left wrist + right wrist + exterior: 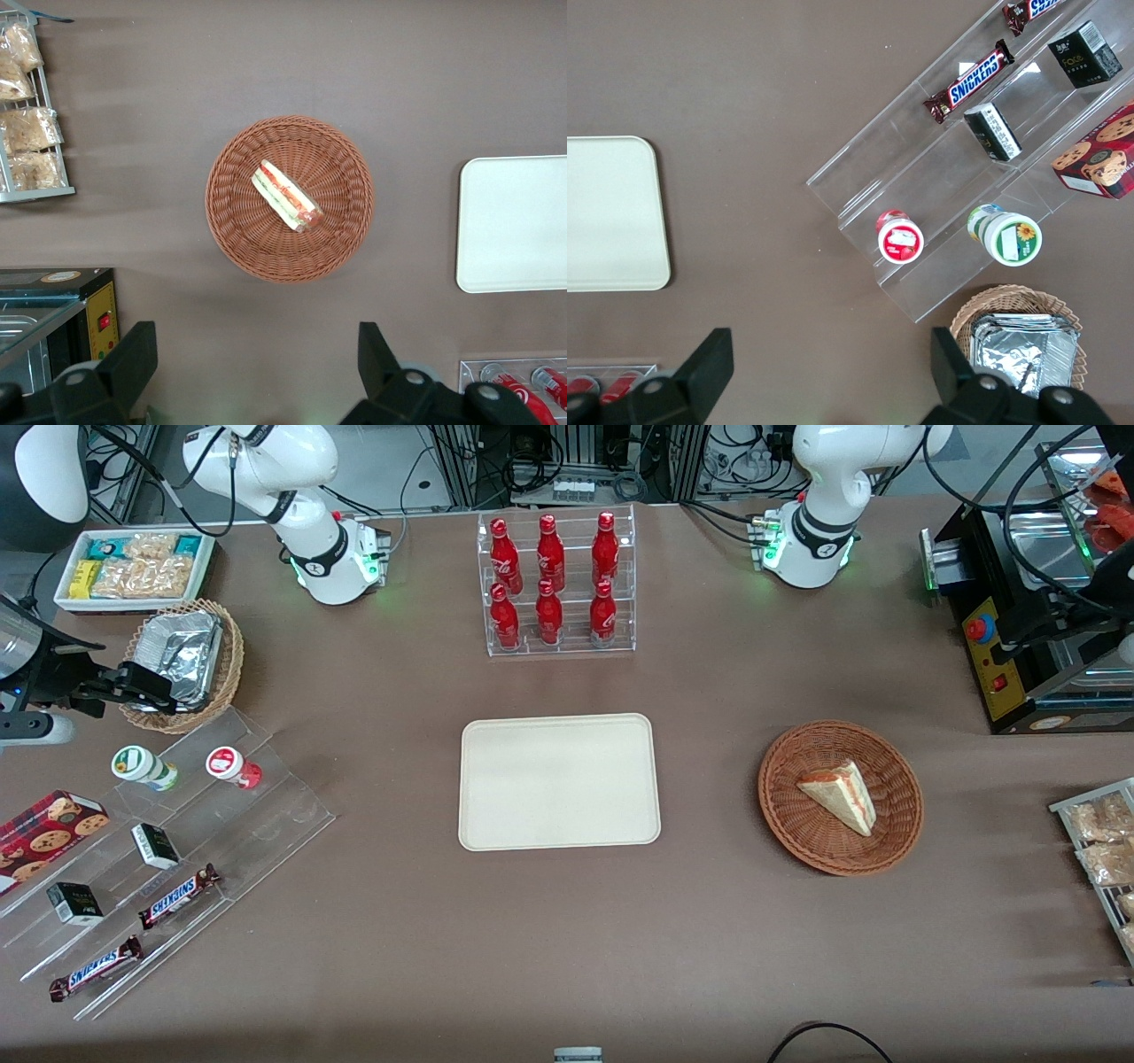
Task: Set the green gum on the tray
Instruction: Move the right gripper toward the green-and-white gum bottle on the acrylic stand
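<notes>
The green gum point(144, 768) stands on an upper step of the clear acrylic stepped stand point(266, 802) toward the working arm's end of the desk point(532, 939), its round green-and-white lid point(1013, 239) turned up toward the wrist camera. Just beside it on the next step down stands the similar bottle with a red lid point(234, 767), the two apart and not touching. The lower steps, nearer the front camera, carry two small dark boxes point(156, 845) and two Snickers bars point(178, 895), and a red box of cookies point(49, 830) lies at the stand's edge. The cream-beige tray point(559, 781) lies flat in the middle of the desk, well apart from the stand, with nothing on it. The hand point(833, 354) hangs high over the desk with its fingers point(707, 361) spread wide and released, holding nothing; the gum sits below it, near a wicker basket of foil containers point(182, 662). Farther from the front camera than the tray stands a clear rack of red bottles point(555, 584), and toward the parked arm's end a round wicker basket point(840, 798) holds a wedge of sandwich point(840, 796).
</notes>
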